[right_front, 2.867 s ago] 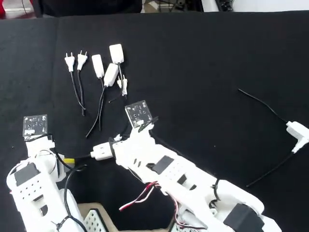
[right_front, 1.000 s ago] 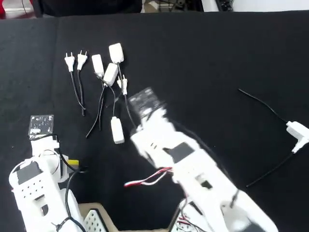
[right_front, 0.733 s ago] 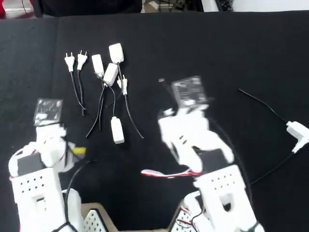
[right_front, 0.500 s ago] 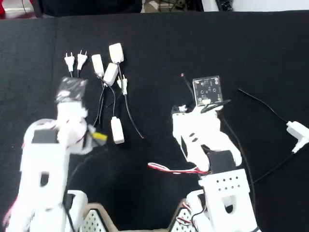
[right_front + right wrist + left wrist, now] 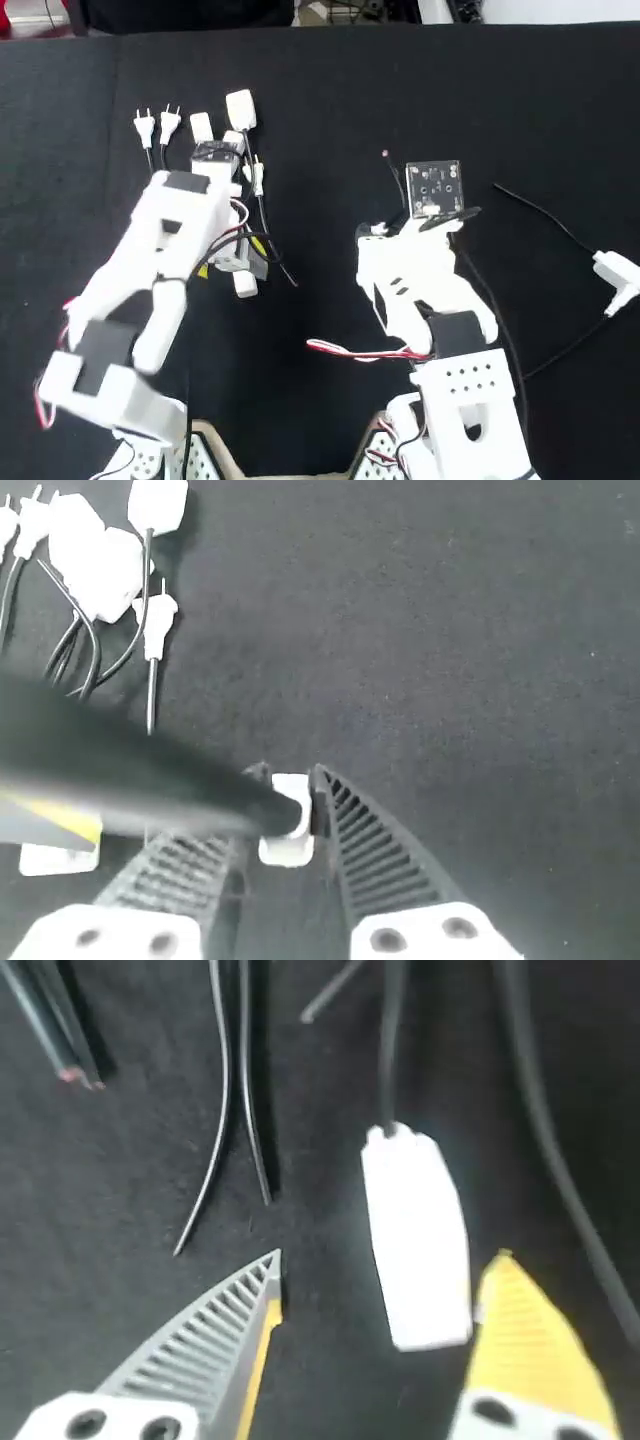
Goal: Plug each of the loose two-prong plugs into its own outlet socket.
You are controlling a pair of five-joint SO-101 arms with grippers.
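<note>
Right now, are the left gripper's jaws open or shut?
Open: the left gripper has its jaws wide apart around the white socket on the table.

Left pincer (image 5: 388,1257) astride socket (image 5: 415,1230) beside plug cluster (image 5: 146,126), plug (image 5: 285,832) in right pincer (image 5: 288,776) mid-table, second socket (image 5: 617,270) far right

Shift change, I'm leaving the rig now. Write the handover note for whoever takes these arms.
Left gripper: open, straddling a white socket lying on the table, not gripping it.
Right gripper: shut on a small white piece with a black cord, right of the loose plugs.
Other sockets lie beside those plugs.
Done: no joined pair seen there; a white block far right has two cords, possibly joined.
Left: join the rest.
</note>
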